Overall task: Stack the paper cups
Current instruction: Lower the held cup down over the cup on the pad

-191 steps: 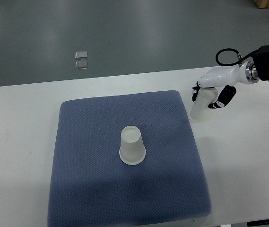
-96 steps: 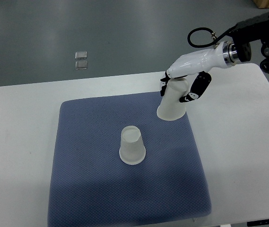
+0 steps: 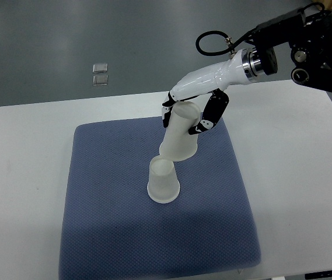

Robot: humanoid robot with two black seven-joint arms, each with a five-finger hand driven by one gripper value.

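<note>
**Right hand holds 1 cup over the other on the mat**

The right hand [image 3: 194,111] reaches in from the upper right of the top view, its white shell and dark fingers [image 3: 211,116] curled around the narrow closed end of a translucent paper cup [image 3: 180,140]. The grip is closed on the cup, with 1 dark fingertip showing on the cup's left side and the others wrapped on its right. This held cup is upside down, mouth facing downward, and tilted so that its wide rim leans toward the lower left.

A second cup [image 3: 163,182] stands upside down on the blue mat [image 3: 107,210], wide rim flat on the fabric and closed base up. The rim of the held cup hangs just above and slightly behind that base, very near it; whether the 2 cups touch cannot be told from this view.

The mat lies on a white bench [image 3: 294,192] and covers most of its middle. A black cable [image 3: 209,44] loops beside the metal wrist joint of the arm. On the grey floor beyond the bench sit 2 small clear squares [image 3: 100,74].
</note>
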